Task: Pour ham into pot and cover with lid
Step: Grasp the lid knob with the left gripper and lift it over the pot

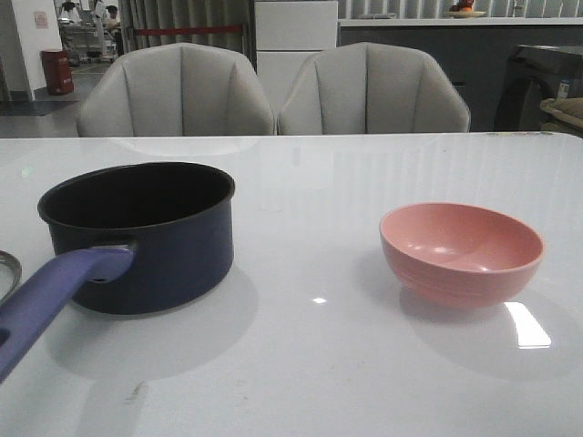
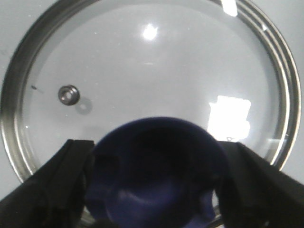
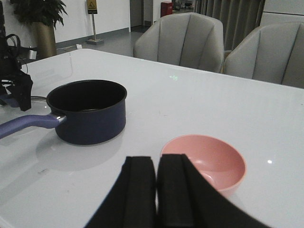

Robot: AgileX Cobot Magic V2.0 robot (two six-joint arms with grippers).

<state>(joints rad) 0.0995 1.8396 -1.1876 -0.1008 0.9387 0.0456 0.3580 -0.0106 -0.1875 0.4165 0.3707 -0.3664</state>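
Note:
The dark blue pot stands on the left of the table, its purple-blue handle pointing toward me. It also shows in the right wrist view. No ham shows; the pot's floor is mostly hidden. The pink bowl on the right looks empty. The glass lid lies on the table left of the pot, only its rim showing in the front view. My left gripper is over the lid, its fingers against both sides of the blue knob. My right gripper is shut and empty, near the bowl.
Two grey chairs stand at the table's far edge. The white table has bare surface between pot and bowl. My left arm shows in the right wrist view, beside the pot's handle.

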